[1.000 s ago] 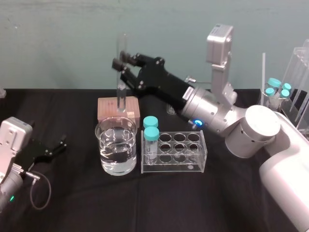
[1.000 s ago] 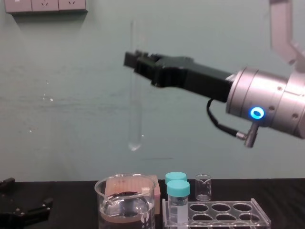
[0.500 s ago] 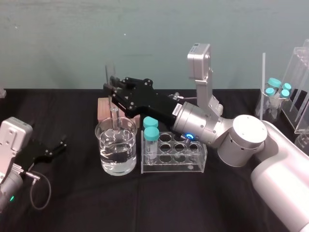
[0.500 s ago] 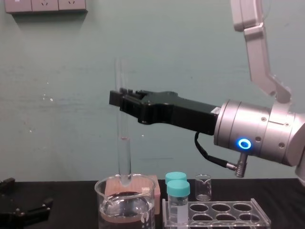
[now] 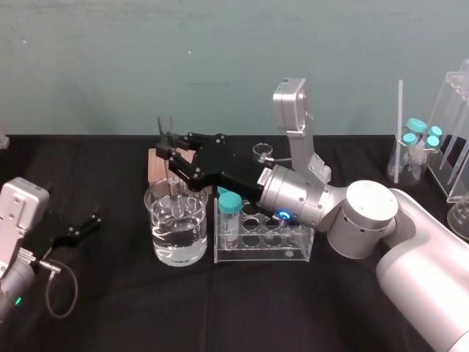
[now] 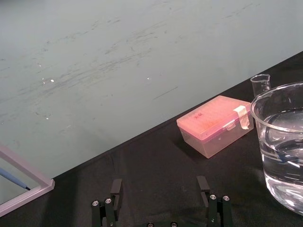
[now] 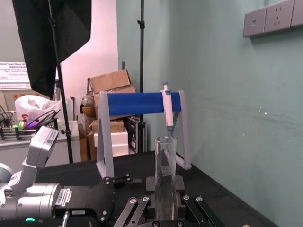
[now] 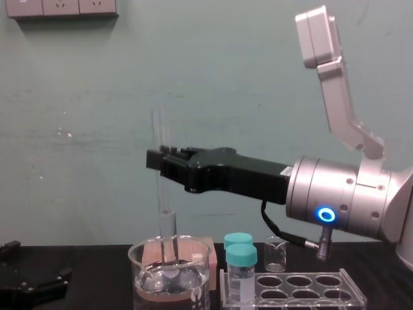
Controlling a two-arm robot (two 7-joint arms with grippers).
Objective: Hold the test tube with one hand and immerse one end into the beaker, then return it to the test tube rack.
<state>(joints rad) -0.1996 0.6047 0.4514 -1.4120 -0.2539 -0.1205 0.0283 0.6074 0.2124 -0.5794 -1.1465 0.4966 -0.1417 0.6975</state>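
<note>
- Our right tool (image 8: 158, 160) is clamping the test tube (image 8: 168, 223) upright, its lower end sitting in the beaker (image 8: 139, 271) water.
- We judge that immersion is happening; next we are needing a straight lowering deeper into the beaker water.
- Our left tool (image 5: 88, 224) is lying parted on the surface (image 5: 110, 308).

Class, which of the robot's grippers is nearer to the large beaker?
Right. The right gripper holds the test tube with its lower end inside the beaker; the left gripper sits open low over the table, off to the beaker's left.
</note>
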